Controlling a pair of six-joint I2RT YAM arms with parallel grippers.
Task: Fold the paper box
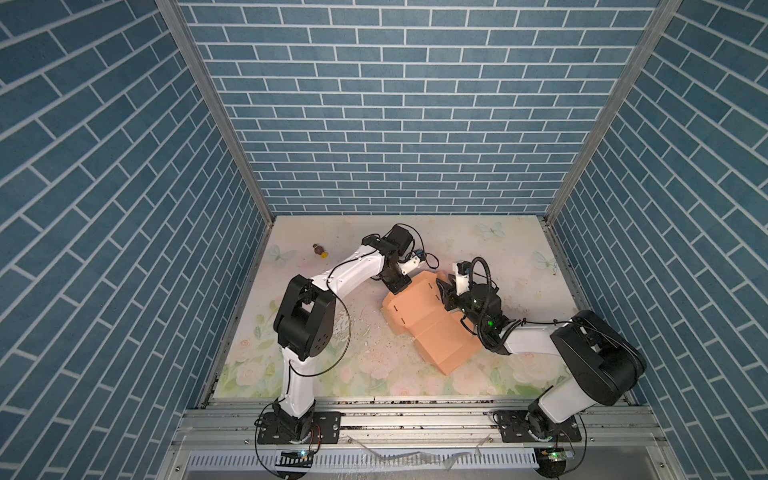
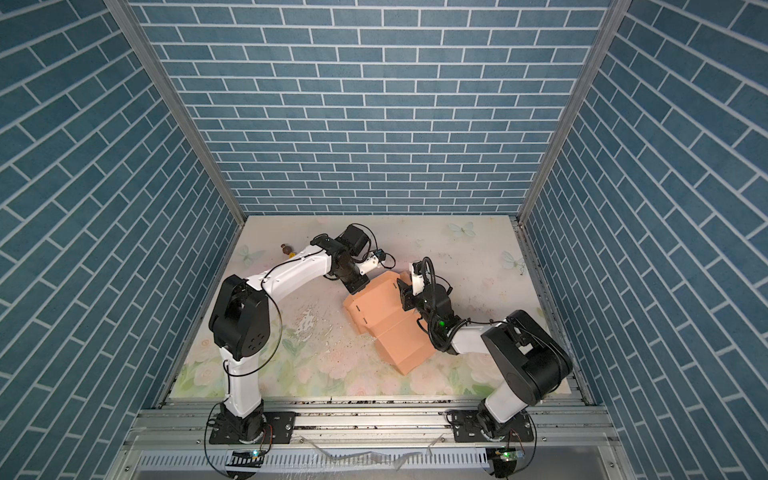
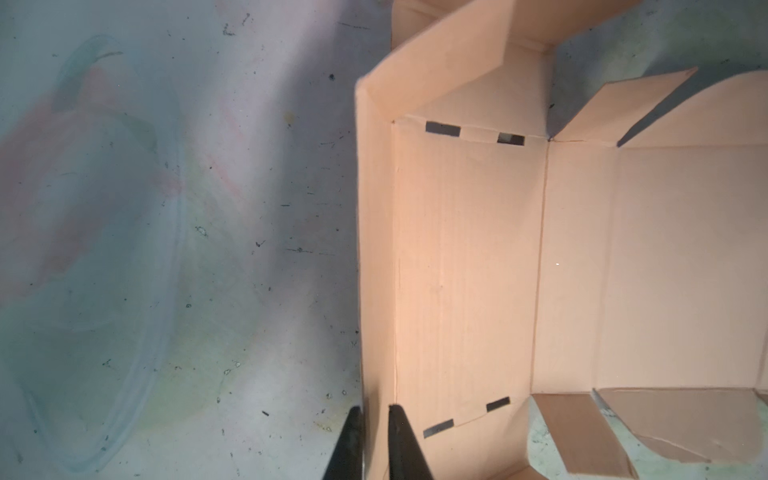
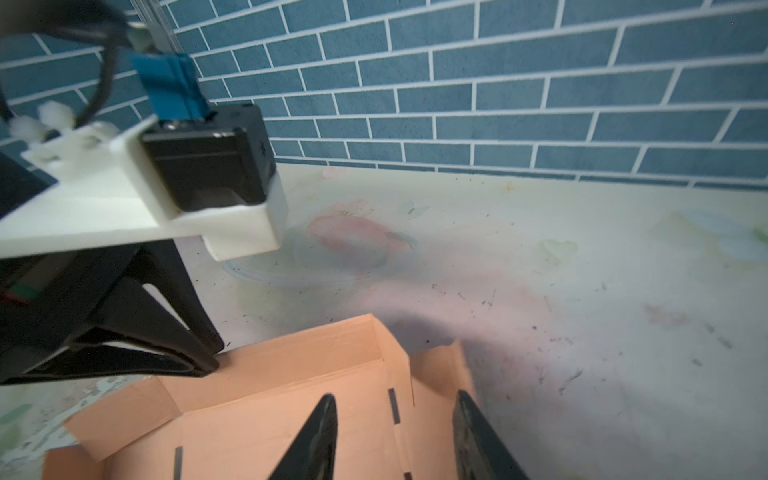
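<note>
left pincer [image 3: 374, 409] pinching paper box [image 3: 465, 270] wall | right pincer [image 4: 395, 395] jaws apart

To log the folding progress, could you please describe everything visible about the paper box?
The paper box is a peach-orange, thin cardboard die-cut sheet, creased, with dark slots along its folds. It is partly folded: walls at its far end stand up, and the near panels are not closed. It rests slanted on the floral table, near the middle. The left gripper pinches one raised wall; the right gripper stands open around a side edge, not gripping.
</note>
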